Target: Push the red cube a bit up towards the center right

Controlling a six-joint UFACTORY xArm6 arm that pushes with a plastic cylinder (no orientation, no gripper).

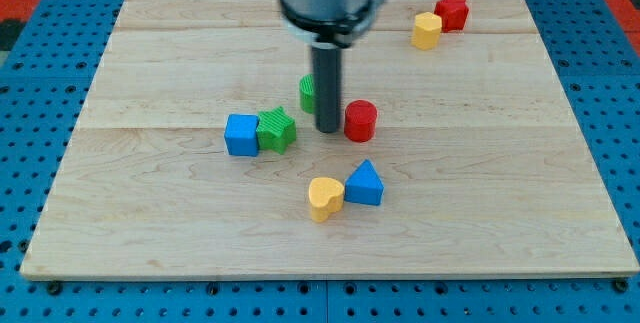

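Observation:
The red block named in the task looks like a short red cylinder [360, 121], near the middle of the wooden board [150, 223]. My tip [328, 129] stands just to its left, touching or nearly touching it. A green block [309, 92] is partly hidden behind the rod, so its shape is unclear. A red star-shaped block [452, 11] lies at the view's top right.
A blue cube [241, 135] and a green star-shaped block [277, 129] sit side by side left of the tip. A yellow heart-shaped block [325, 198] and a blue triangular block [365, 184] lie below. A yellow block [427, 31] sits beside the red star.

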